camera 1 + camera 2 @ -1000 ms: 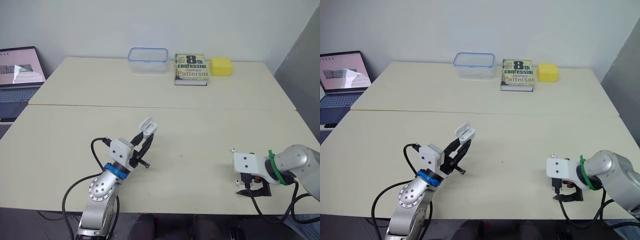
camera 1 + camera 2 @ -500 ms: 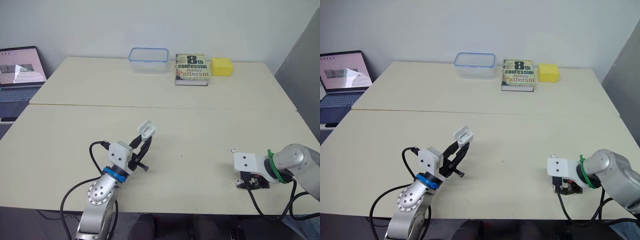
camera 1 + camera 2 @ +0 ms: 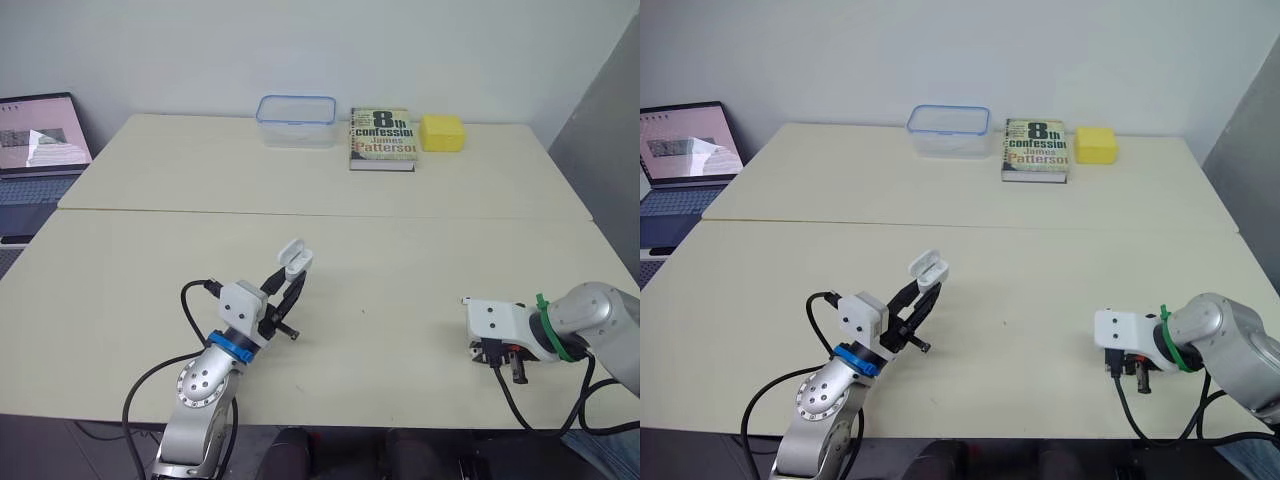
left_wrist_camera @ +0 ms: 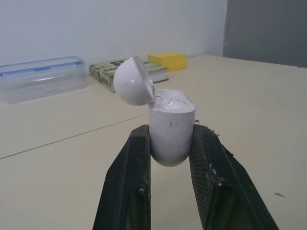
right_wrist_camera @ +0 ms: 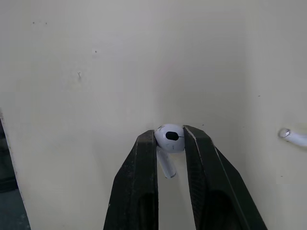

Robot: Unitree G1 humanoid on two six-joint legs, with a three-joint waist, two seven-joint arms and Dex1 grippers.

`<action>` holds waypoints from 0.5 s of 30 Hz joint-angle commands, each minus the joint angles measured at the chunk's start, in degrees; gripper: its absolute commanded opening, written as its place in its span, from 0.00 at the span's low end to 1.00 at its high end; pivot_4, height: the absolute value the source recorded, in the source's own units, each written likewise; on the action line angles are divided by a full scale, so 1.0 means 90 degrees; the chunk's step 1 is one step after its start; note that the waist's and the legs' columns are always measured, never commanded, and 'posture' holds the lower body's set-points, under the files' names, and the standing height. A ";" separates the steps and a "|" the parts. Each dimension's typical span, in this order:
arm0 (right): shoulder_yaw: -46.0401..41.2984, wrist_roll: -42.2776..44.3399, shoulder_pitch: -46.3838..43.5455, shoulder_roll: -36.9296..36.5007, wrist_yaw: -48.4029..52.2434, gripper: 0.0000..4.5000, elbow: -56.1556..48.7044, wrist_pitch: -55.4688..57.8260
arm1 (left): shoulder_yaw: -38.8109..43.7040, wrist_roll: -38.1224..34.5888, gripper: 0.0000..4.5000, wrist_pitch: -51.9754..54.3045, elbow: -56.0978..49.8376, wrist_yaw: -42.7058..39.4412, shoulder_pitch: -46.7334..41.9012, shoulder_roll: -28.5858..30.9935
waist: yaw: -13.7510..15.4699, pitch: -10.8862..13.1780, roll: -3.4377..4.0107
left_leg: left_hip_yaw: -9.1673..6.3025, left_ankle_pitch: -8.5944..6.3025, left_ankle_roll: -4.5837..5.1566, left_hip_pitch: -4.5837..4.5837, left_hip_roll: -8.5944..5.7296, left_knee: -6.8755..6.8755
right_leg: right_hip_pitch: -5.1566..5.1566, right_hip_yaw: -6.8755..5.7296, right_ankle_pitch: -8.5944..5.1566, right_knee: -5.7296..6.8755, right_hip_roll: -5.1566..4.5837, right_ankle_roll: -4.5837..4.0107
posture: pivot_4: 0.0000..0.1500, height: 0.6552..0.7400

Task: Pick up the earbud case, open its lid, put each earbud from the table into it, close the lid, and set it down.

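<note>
My left gripper [image 3: 293, 272] is shut on the white earbud case [image 4: 169, 129], held upright above the near table with its lid [image 4: 134, 80] hinged open. In the left eye view the earbud case [image 3: 294, 257] is left of centre. My right gripper [image 5: 171, 138] is shut on a white earbud [image 5: 169, 140], pinched between its black fingers [image 5: 142, 163] just over the tabletop at the near right. The stem of a second earbud [image 5: 292, 137] lies on the table beside it. In the head views the right gripper [image 3: 505, 362] points down at the table's front right.
On the far table stand a clear lidded box [image 3: 296, 120], a book [image 3: 381, 137] and a yellow block [image 3: 442, 132]. A laptop [image 3: 38, 140] sits off the far left. A seam [image 3: 320, 214] separates the two tables. The near table edge [image 3: 330, 424] lies just below both arms.
My right gripper went from wide open to shut on the earbud at the table's near right. The left gripper with the open case stayed about where it was.
</note>
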 commanded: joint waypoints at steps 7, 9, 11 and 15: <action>-0.1922 0.2460 -0.1470 0.2693 -0.1220 0.09 -0.0239 0.1062 | -0.0086 -0.0240 0.16 -0.0014 -0.0080 -0.0051 -0.0557 -0.0160 | -0.0015 0.0001 -0.0002 | -0.0002 0.0000 0.0000 -0.0009 0.0001 0.0001 | -0.0002 -0.0005 0.0022 -0.0001 0.0006 -0.0031 | 1.00 0.99; -0.2171 0.2717 -0.1532 0.3557 -0.1886 0.09 -0.0293 0.0865 | -0.0112 -0.0225 0.16 -0.0031 -0.0021 -0.0024 -0.0642 -0.0210 | -0.0017 -0.0001 -0.0005 | -0.0003 0.0000 0.0000 -0.0008 0.0000 0.0001 | 0.0002 -0.0004 0.0022 -0.0001 0.0005 -0.0030 | 1.00 0.99; -0.2167 0.2782 -0.1576 0.4283 -0.2435 0.09 -0.0251 0.0688 | -0.0140 -0.0206 0.16 -0.0042 0.0040 -0.0006 -0.0723 -0.0261 | -0.0018 0.0000 -0.0003 | 0.0000 0.0000 0.0000 -0.0010 -0.0001 0.0000 | -0.0005 -0.0004 0.0022 0.0006 0.0005 -0.0030 | 1.00 0.99; -0.1822 0.2804 -0.1634 0.5501 -0.3313 0.09 0.0039 0.0515 | -0.0220 -0.0165 0.16 -0.0077 0.0140 0.0018 -0.0832 -0.0369 | -0.0036 -0.0001 -0.0001 | -0.0003 0.0001 0.0001 -0.0005 0.0000 0.0000 | -0.0005 -0.0004 0.0024 0.0012 0.0007 -0.0031 | 1.00 0.99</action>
